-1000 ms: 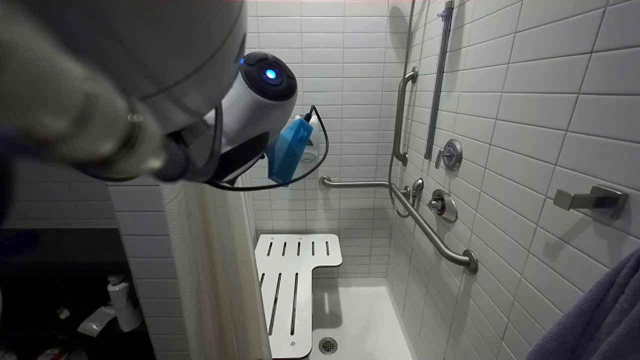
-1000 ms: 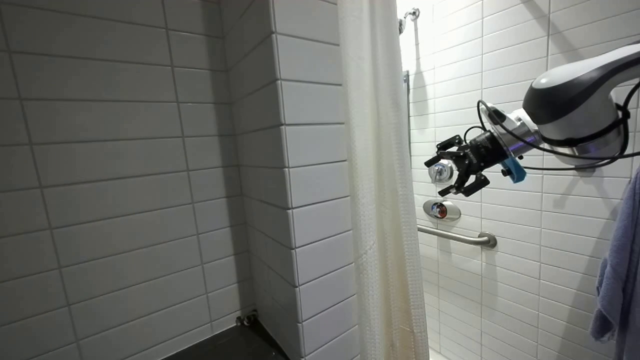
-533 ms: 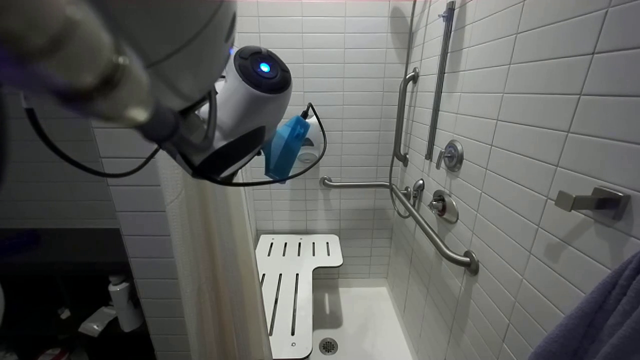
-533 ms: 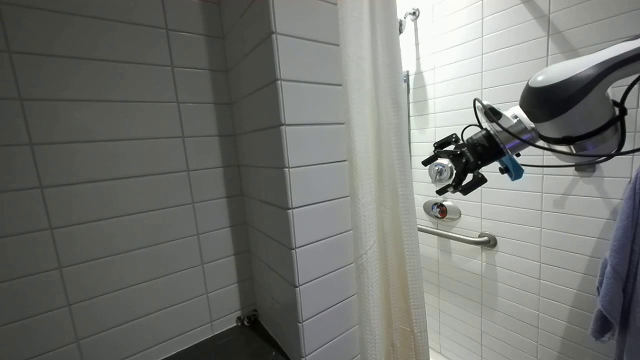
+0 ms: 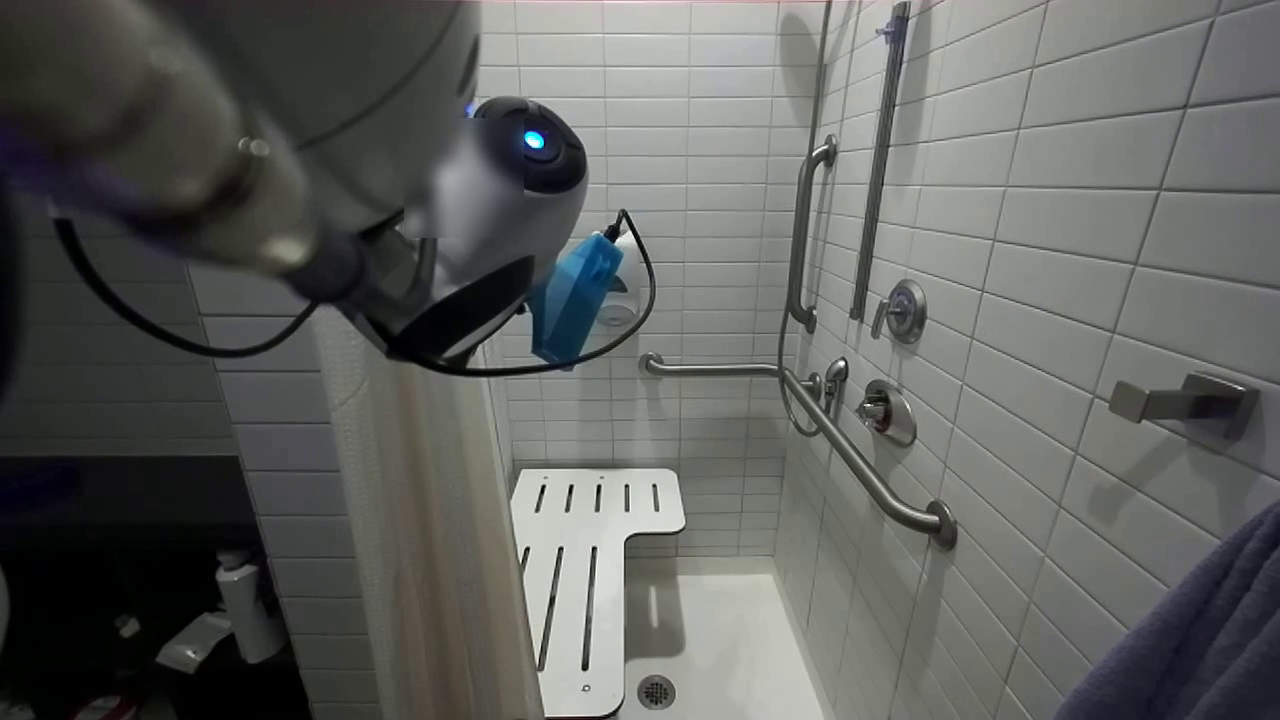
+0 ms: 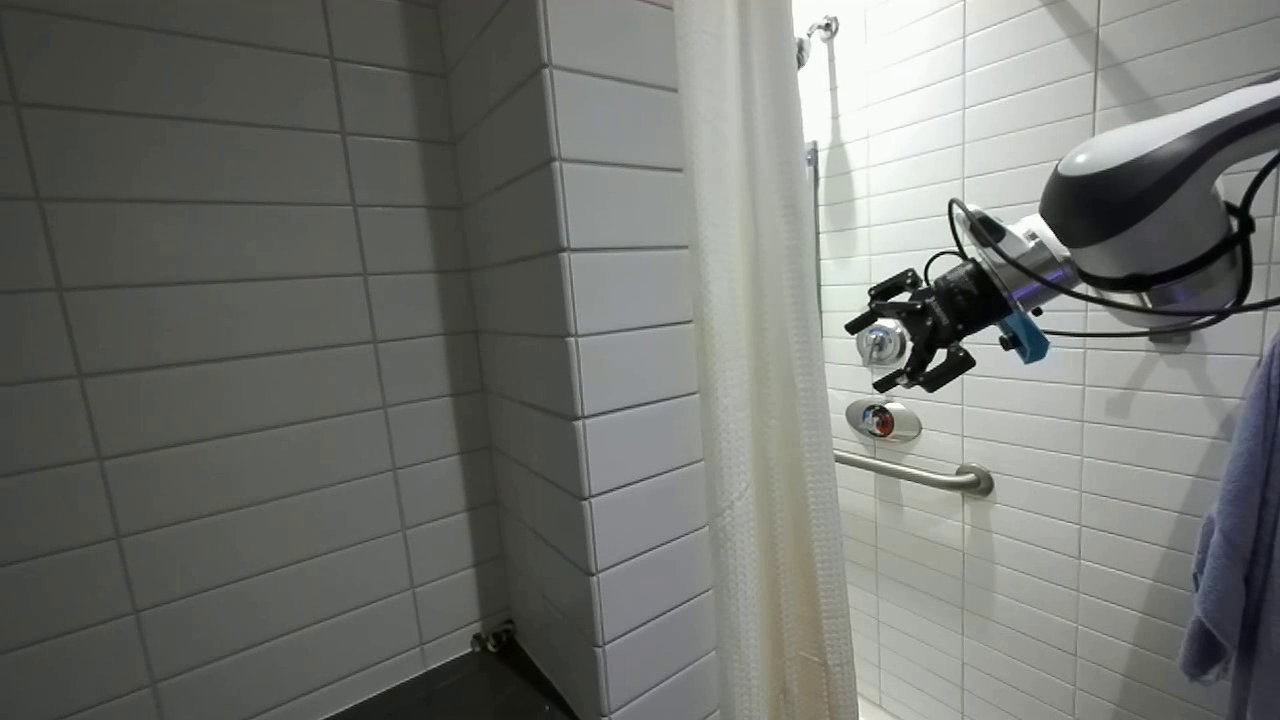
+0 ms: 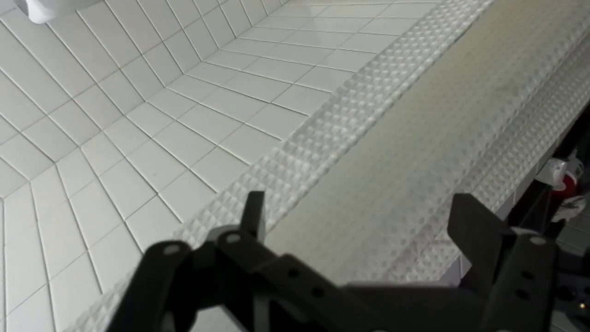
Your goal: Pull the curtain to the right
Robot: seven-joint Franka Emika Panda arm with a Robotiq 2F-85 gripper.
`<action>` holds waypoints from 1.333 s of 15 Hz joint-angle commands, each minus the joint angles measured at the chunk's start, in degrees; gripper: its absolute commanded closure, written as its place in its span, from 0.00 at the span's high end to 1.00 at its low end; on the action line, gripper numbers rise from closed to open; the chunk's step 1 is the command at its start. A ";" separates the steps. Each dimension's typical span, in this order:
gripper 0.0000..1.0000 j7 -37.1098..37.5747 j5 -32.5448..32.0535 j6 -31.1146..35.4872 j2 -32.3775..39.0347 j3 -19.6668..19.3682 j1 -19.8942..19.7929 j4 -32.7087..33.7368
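Note:
The off-white curtain hangs in tall folds beside the tiled wall edge, and its full visible height shows in an exterior view as the curtain. To the right of it there, my gripper stands open, its fingers spread and a visible gap between them and the cloth. From the wrist, the curtain runs diagonally beyond the gripper, seen between and past the widely parted fingertips. Nothing is held. In an exterior view the arm hides the fingers and the curtain's upper part.
A white slatted seat stands beside the curtain. Metal grab bars, a valve and a hook jut from the tiled wall. A purple towel hangs at the right. A tiled corner borders the curtain.
Over the first half second the arm and open gripper shifted slightly left, toward the curtain, in an exterior view. Since then they have barely moved. The curtain hangs as before.

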 commanded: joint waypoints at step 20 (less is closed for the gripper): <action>1.00 -0.95 0.28 -12.25 2.79 7.17 -0.37 9.46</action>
